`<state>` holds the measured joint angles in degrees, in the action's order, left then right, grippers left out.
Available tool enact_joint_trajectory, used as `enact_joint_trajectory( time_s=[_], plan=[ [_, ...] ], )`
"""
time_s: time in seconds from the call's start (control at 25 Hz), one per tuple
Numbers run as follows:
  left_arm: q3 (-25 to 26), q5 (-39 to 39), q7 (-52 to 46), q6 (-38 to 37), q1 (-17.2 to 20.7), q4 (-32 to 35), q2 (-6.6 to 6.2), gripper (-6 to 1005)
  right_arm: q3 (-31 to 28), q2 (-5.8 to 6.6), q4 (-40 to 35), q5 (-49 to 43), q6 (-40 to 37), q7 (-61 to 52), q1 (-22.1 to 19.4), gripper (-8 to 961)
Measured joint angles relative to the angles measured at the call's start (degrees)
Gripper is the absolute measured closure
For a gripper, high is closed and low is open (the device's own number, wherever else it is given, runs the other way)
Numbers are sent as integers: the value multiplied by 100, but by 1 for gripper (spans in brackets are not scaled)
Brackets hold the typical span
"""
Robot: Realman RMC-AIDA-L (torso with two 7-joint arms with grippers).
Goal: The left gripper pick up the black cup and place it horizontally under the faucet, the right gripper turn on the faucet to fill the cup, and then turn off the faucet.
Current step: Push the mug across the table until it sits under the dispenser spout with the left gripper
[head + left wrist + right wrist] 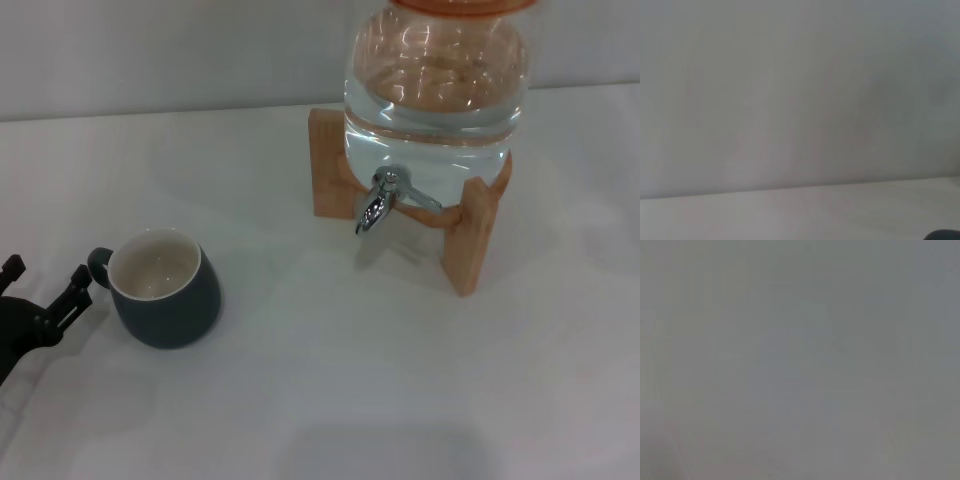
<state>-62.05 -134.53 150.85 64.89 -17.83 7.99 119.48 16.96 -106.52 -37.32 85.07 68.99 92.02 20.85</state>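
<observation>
Cup left, jar right, on table.
Cup (163, 289) upright near left gripper (45, 282); faucet (377, 204) at front of jar (435, 85), in stand (478, 236), well apart from cup.

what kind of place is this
Probably a lab test bench, not a kitchen: a bare white table, a water jar with a faucet, one black cup, the left gripper open beside it.
</observation>
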Motion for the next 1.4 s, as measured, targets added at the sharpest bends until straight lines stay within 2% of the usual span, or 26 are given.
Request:
enact_joint_trajectory(
  time_s=[1.4],
  plan=[
    [-17,195,-38,-43,-36,-7,4,115,0,-44,-31,3,8,-17,5,111]
  ],
)
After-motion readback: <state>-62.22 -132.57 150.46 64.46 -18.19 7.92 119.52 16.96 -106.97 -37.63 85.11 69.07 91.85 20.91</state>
